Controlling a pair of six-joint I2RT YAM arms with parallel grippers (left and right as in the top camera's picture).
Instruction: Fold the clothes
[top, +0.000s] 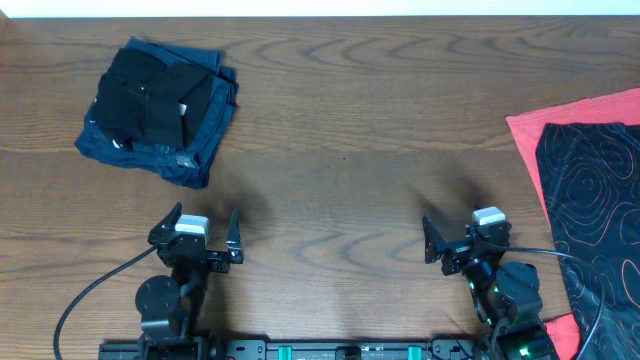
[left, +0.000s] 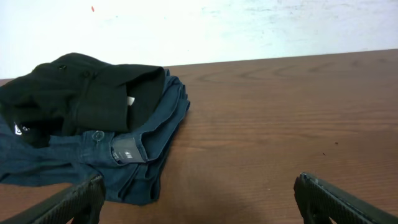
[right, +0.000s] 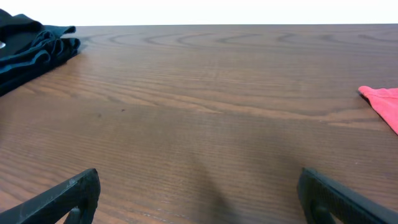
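Wood-grain table (top: 340, 150) — smooth, slight sheen; clothes (top: 160, 100) — soft matt cloth.

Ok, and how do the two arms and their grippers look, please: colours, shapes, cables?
Both arms are black, jointed, with round housings. The left gripper and the right gripper each carry a white block behind two flat, black, tapering fingers. A black cable trails from the left arm; another runs from the right arm, which shows small green lights.

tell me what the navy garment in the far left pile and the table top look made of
Navy garment: probably denim, matte dark blue, with thick stacked folds, a waistband button and a sewn label. Table top: wood or wood-look laminate, brown with swirling grain and a faint sheen; which one cannot be told.
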